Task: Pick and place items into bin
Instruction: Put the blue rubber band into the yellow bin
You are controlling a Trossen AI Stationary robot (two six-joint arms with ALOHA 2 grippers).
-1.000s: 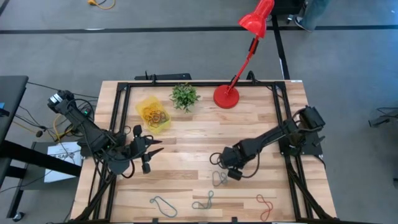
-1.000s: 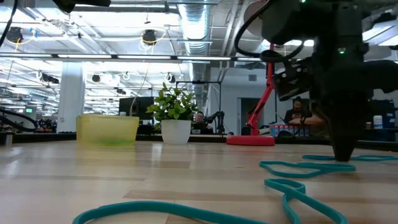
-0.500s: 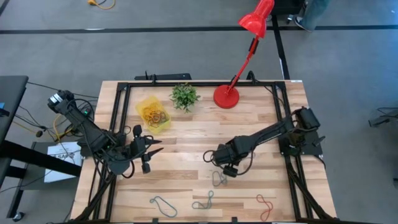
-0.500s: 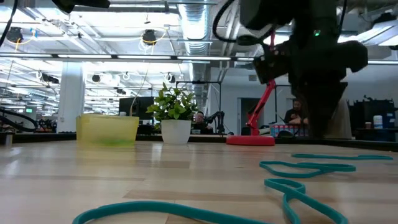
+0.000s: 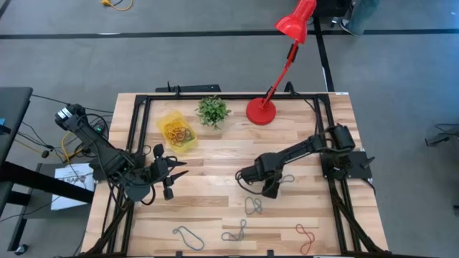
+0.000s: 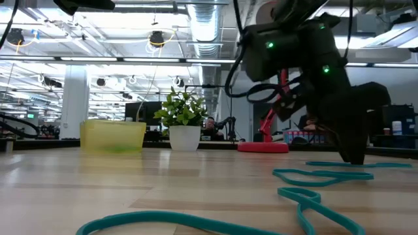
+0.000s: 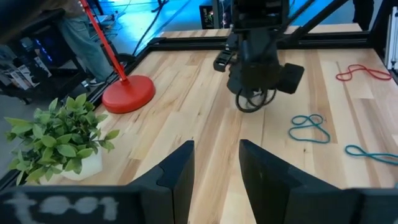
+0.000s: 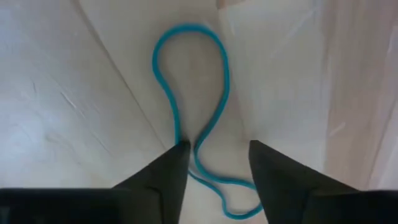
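Observation:
A teal loop (image 8: 163, 81) lies flat on the wooden table; it also shows as the teal loop (image 5: 252, 206). My right gripper (image 8: 214, 149) is open and points down over it, its fingers on either side of the loop's narrow waist. In the low view, my right gripper (image 6: 357, 156) is low beside this loop (image 6: 323, 175). The yellow bin (image 5: 177, 131) holds several loops at the far left. My left gripper (image 5: 176, 172) waits open, level above the table's left part. My right gripper comes from above, slightly tilted, with the teal loop's pinched middle (image 8: 194, 148) just beside one fingertip (image 8: 177, 152). I cannot tell whether a finger touches the loop. The loop lies slack and flat on the table.
More loops lie along the near edge: a teal one (image 5: 188, 234), a grey-green one (image 5: 235, 231) and a red one (image 5: 307, 236). A potted plant (image 5: 212, 111) and a red lamp's base (image 5: 261, 111) stand at the far side, beside the bin.
My right gripper has lifted off the teal loop, shifted a little toward the table's far side, tilted and come down again, and it has opened. The loop has stayed on the table.

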